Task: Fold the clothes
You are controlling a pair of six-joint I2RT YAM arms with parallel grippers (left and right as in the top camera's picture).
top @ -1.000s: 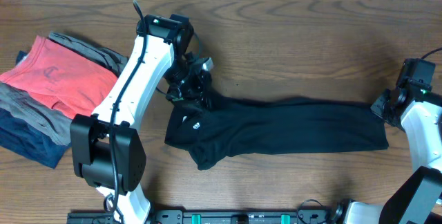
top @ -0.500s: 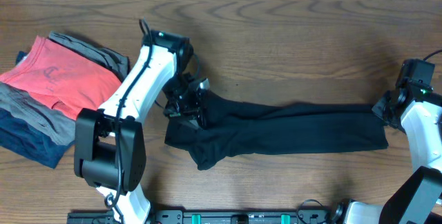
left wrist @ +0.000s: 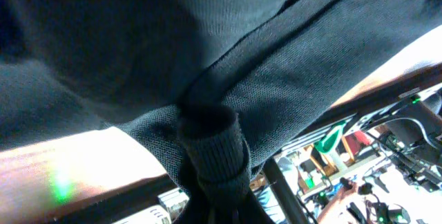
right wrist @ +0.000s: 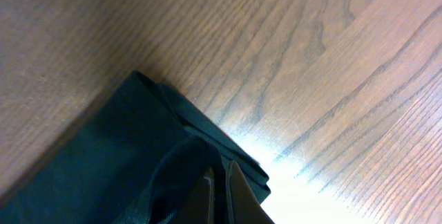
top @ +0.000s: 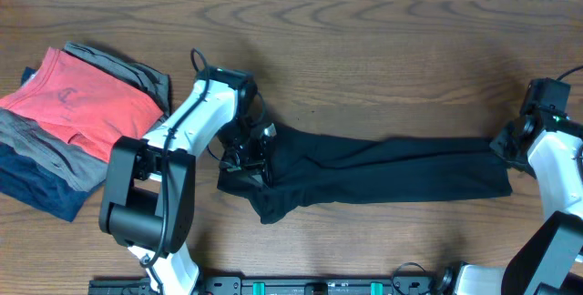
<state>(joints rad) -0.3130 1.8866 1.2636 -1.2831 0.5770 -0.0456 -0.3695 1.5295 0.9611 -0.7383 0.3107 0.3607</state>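
Observation:
The clothes, a black shirt (top: 392, 167), lie pulled out in a long band across the front half of the wooden table (top: 383, 49). My left gripper (top: 248, 149) is shut on the shirt's left end, and in the left wrist view dark cloth (left wrist: 138, 44) bunches tightly around the closed jaws (left wrist: 214, 182). At the band's far right corner my right gripper (top: 504, 143) is shut on the fabric. In the right wrist view its two fingertips (right wrist: 222, 193) pinch a folded edge of the shirt (right wrist: 103, 155) just above the table. No logo or emblem shows.
A pile of folded garments sits at the left edge, coral-red (top: 86, 99) on top of grey (top: 46, 145) and navy (top: 36, 186). A black rail (top: 319, 286) runs along the table's front edge. Bare wood lies behind the shirt.
My left gripper has moved toward the front and slightly right, drawing the shirt's left end over the part below it and covering the white emblem. The right gripper has stayed in place.

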